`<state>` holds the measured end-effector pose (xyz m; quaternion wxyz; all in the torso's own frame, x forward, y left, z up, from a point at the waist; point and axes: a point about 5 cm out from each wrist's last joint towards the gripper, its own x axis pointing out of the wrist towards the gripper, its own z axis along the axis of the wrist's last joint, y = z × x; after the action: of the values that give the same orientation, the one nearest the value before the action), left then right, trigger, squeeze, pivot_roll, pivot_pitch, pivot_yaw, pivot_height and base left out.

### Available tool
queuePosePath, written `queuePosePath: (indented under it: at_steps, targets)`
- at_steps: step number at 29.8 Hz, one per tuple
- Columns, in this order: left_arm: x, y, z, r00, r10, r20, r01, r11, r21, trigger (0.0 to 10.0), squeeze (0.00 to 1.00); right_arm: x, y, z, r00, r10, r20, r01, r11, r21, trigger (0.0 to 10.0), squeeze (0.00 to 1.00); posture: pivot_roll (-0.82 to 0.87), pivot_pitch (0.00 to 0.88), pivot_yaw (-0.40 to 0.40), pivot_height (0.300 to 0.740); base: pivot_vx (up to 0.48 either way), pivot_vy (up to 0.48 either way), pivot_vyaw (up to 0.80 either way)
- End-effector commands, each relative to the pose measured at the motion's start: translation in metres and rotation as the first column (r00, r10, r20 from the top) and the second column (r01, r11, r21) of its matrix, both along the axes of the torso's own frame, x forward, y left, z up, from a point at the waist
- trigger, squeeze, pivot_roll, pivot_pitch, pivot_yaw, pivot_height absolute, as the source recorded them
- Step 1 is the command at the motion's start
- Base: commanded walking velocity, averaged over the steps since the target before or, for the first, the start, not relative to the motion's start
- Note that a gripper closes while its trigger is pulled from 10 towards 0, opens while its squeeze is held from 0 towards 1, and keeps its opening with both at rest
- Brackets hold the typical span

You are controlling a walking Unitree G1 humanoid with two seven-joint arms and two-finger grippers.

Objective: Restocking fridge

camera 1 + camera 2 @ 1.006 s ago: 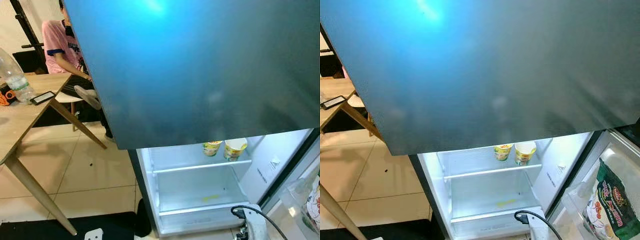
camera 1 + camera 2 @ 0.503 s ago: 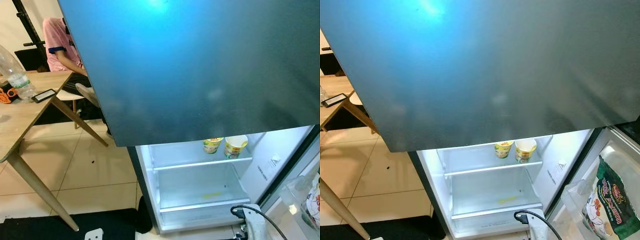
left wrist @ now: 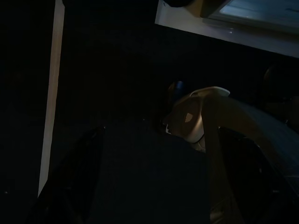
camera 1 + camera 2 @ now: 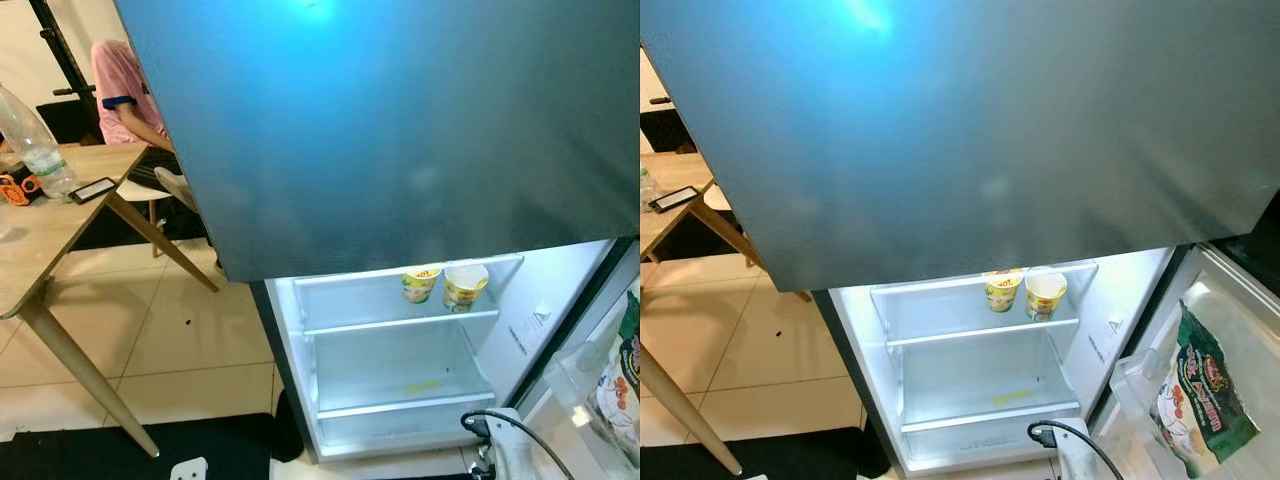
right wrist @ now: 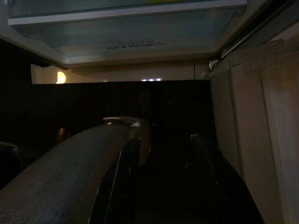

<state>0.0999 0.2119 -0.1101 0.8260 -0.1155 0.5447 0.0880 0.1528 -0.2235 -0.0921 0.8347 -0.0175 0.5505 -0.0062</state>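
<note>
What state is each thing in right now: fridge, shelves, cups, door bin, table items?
Lower fridge door: open.
Fridge interior: lit.
Two cups: upright, side by side on the upper shelf.
Lower shelf: bare except a small yellow scrap.
Green bag: standing in the door bin.
Plastic bottle: upright on the table.
Phone: lying flat on the table.

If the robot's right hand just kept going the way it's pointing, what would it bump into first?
Probably the dark floor mat in front of the open fridge: in the right wrist view the right hand points toward the dark mat below the lit vegetable drawer, with the fridge door close alongside. The view is dark, so depth is uncertain.
</note>
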Motion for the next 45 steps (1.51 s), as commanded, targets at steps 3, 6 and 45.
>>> queuePosePath:
  at_steps: [3, 6, 45]
  targets:
    - [-0.0034, 0.0045, -0.0001, 1.000, 0.001, -0.012, -0.001, 1.000, 0.011, 10.0, 0.00, 0.0027, 0.0032, 0.0004, 1.000, 0.001, 0.005, -0.001, 1.000, 0.012, 10.0, 0.00, -0.02, 0.000, 0.035, 0.740, -0.385, 0.000, 0.00]
    - [-0.0039, 0.0044, -0.0002, 1.000, 0.001, -0.013, -0.001, 1.000, 0.011, 10.0, 0.00, 0.0029, 0.0033, 0.0005, 1.000, 0.001, 0.005, -0.001, 1.000, 0.013, 10.0, 0.00, -0.02, 0.000, 0.036, 0.740, -0.390, 0.000, 0.00]
    - [-0.0063, 0.0043, -0.0008, 1.000, 0.001, -0.019, -0.001, 1.000, 0.010, 10.0, 0.00, 0.0046, 0.0059, 0.0009, 1.000, 0.024, 0.005, -0.024, 0.999, 0.035, 10.0, 0.00, -0.02, 0.000, 0.037, 0.740, -0.393, 0.000, -0.09]
